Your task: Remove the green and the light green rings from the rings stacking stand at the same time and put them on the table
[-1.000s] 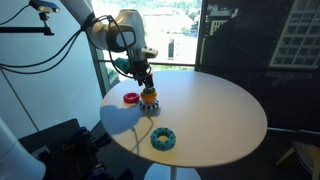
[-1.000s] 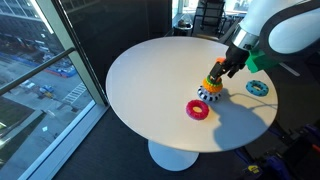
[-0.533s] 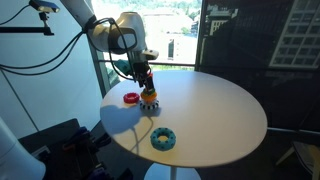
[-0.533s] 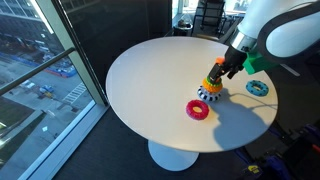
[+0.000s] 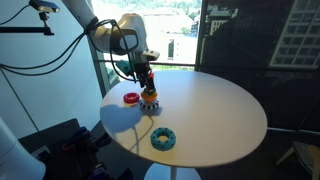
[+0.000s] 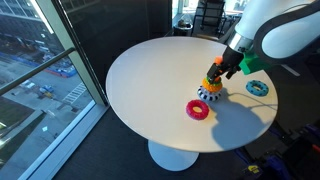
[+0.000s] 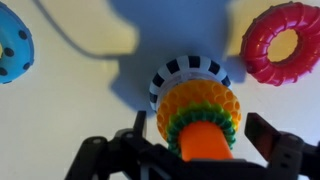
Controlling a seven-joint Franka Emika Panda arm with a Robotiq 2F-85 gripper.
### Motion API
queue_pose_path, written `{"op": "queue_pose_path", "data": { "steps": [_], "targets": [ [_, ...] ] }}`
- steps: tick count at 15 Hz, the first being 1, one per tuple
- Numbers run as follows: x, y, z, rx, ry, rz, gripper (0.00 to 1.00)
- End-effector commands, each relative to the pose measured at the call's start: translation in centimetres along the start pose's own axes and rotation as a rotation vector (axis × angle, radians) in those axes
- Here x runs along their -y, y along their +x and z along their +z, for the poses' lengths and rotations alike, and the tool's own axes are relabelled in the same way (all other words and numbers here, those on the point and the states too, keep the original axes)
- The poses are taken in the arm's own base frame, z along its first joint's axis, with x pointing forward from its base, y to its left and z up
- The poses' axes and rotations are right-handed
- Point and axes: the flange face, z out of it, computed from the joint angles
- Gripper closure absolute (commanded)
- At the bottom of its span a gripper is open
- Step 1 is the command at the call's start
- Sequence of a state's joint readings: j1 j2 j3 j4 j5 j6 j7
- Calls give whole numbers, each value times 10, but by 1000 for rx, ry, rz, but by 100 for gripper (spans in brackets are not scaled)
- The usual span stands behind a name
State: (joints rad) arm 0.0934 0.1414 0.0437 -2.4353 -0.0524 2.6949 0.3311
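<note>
The gripper [image 7: 197,142] is seen spread wide in the wrist view, with its dark fingers [image 7: 270,140] set on either side of the rings stacking stand [image 7: 186,70]. Nothing is clamped between them. Whether the fingers touch the stack cannot be told. In both exterior views the gripper [image 5: 146,82] [image 6: 222,70] is lowered directly over the stand [image 5: 149,101] [image 6: 209,92], too small there for the opening to be judged.

Between the fingers, the smooth orange peg is seen end-on. The green ring [image 7: 205,119] is threaded on it, a small darker-green plastic doughnut. A paler band just outside it is taken for the light green ring [image 7: 170,120], though its edge is hard to separate. Below these sits the wider orange ring [image 7: 195,98], its surface covered in small bumps. The round base beyond the gripper is marked with black and white stripes.

The surface [image 7: 100,85] [image 5: 220,110] [image 6: 150,80] is a smooth, round white top. In the wrist view the red ring [image 7: 283,45], a glossy bumpy doughnut, lies flat beyond the gripper to one side. The blue ring [image 7: 10,45], dotted with dark spots, lies beyond it to the other. The blue ring is well apart from the stand, the red ring close beside it.
</note>
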Motion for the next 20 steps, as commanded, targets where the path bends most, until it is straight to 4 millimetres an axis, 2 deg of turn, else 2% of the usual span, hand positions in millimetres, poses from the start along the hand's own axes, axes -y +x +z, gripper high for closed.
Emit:
{"op": "queue_pose_path", "data": {
  "steps": [1,20],
  "targets": [
    [2,8,2,-27,-8,20,0],
    [4,11,11,-142,18,68,0]
  ]
}}
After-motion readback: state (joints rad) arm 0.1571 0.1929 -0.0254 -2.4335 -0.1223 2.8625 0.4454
